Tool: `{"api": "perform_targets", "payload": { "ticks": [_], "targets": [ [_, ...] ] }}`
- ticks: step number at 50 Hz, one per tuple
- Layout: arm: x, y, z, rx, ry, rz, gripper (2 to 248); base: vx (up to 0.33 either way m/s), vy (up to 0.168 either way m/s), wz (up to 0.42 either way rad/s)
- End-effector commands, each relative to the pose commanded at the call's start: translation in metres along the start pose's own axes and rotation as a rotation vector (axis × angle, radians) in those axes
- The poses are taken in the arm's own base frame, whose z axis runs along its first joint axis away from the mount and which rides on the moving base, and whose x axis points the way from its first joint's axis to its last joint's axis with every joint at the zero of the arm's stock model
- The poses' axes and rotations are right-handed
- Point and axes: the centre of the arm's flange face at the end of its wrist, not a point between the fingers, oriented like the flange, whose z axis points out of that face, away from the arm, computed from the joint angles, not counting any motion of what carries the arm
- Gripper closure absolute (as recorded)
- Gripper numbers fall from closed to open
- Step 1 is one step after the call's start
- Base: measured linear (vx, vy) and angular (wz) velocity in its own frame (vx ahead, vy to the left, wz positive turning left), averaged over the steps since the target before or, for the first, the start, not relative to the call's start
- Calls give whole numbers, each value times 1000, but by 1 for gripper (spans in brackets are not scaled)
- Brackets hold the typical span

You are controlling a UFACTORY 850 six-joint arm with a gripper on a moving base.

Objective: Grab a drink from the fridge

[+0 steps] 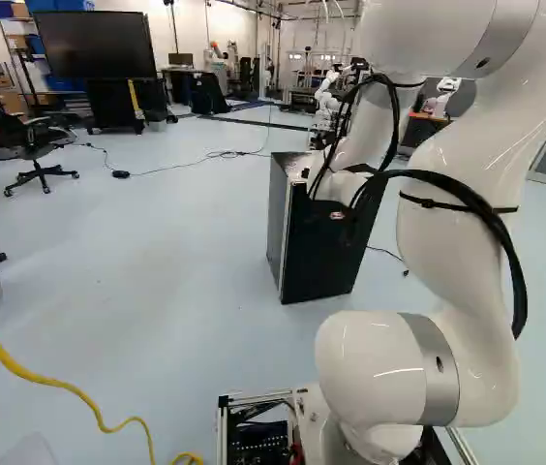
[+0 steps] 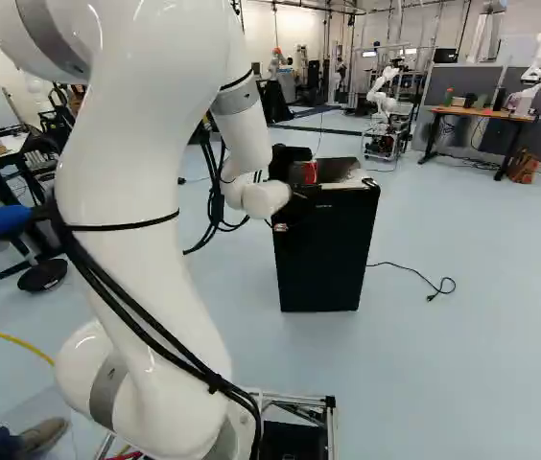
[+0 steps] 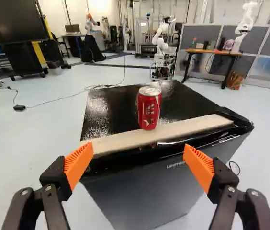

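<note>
In the right base view my gripper (image 2: pixel 295 184) is at the near side of the black fridge (image 2: pixel 326 251), partly hidden by the wrist. The wrist view shows the gripper (image 3: pixel 137 163) open, nothing between its orange pads. Ahead of it, a red drink can (image 3: pixel 149 108) stands upright on top of the fridge (image 3: pixel 125 189), just behind a pale strip along the near top edge. The can does not touch the fingers. The fridge's near face lies below and between them. In the left base view my arm partly covers the fridge (image 1: pixel 317 247).
Beyond the fridge stands another robot (image 2: pixel 383 101), with a further one (image 2: pixel 537 72) by a wooden-topped table (image 2: pixel 482 113) at the right. Cables lie on the floor, including one (image 2: pixel 414 272) right of the fridge. A large screen (image 1: pixel 96 45) and an office chair (image 1: pixel 31 145) stand at left.
</note>
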Motion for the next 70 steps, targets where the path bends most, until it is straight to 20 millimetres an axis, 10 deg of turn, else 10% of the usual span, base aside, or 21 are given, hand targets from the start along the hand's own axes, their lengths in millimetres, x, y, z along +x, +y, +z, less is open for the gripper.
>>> {"api": "perform_targets", "payload": {
  "ticks": [70],
  "targets": [
    [14, 11, 139, -9, 115, -1, 3, 0, 0, 0]
  ]
}}
